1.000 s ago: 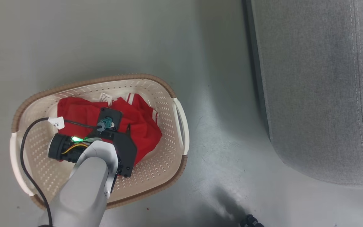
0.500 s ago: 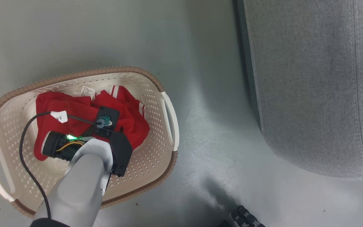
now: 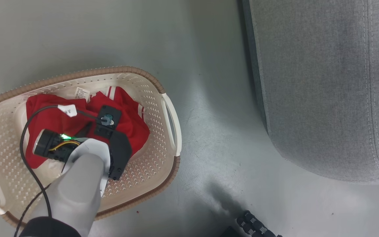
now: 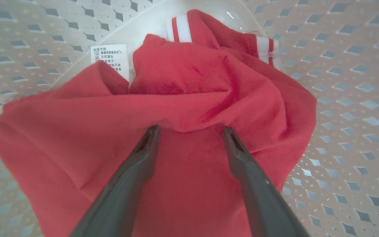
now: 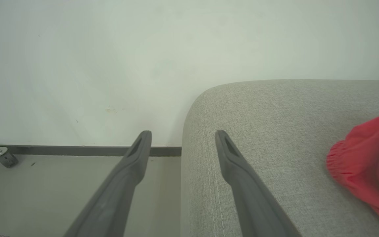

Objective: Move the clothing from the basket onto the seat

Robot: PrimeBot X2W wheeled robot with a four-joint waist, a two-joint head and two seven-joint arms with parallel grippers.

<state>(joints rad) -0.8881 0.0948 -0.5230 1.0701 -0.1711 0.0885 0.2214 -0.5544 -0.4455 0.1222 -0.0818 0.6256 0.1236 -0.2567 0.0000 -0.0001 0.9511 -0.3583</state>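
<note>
left gripper (image 4: 190,130) was down inside oval cream perforated plastic basket (image 3: 110,69) with brown woven-look rim, jaws spread, tips against fold of crumpled red garment with white stripes (image 4: 209,75) lying mid-basket, nothing pinched yet

imo best bet was closing on that thick fold, then lifting straight up clear of rim

big grey fabric seat (image 3: 308,82) sat well right of basket; right gripper (image 5: 183,135) was over its corner, jaws spread, empty
</note>
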